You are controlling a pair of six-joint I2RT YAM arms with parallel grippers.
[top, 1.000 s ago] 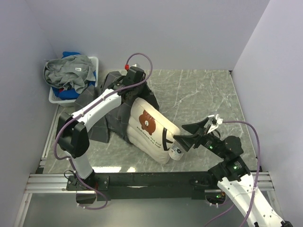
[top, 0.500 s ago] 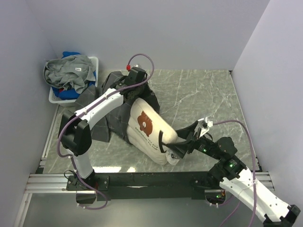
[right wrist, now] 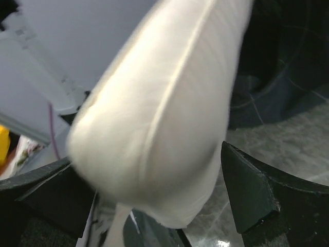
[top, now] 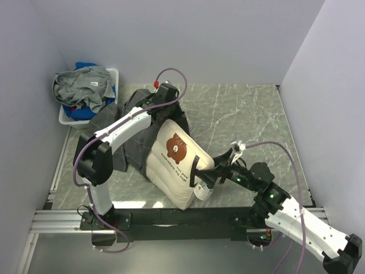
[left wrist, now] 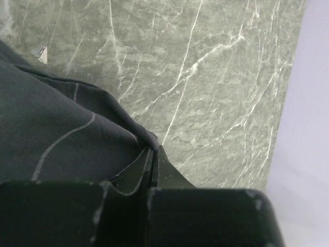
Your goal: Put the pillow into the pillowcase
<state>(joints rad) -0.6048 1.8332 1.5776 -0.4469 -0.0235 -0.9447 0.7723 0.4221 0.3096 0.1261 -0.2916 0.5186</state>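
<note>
The cream-white pillow (top: pixel 171 168) with its brown bear face lies tilted at the table's front middle, its far end against the dark grid-lined pillowcase (top: pixel 136 145). My left gripper (top: pixel 169 112) is shut on the pillowcase's edge and holds it up; in the left wrist view the pillowcase fabric (left wrist: pixel 61 128) is pinched between the closed gripper (left wrist: pixel 152 157). My right gripper (top: pixel 204 173) is open, its fingers wide on either side of the pillow's near end. In the right wrist view the pillow (right wrist: pixel 164 108) fills the gap in the gripper (right wrist: pixel 154 200), with the pillowcase (right wrist: pixel 280 77) behind it.
A white basket (top: pixel 113 75) of grey and blue clothes stands at the back left. Grey walls close in the left, back and right sides. The metal rail (top: pixel 63 220) runs along the table's near edge.
My right gripper has moved left against the pillow's near end, and the pillow has shifted left toward the pillowcase. My left gripper has dipped slightly, still holding the fabric.
</note>
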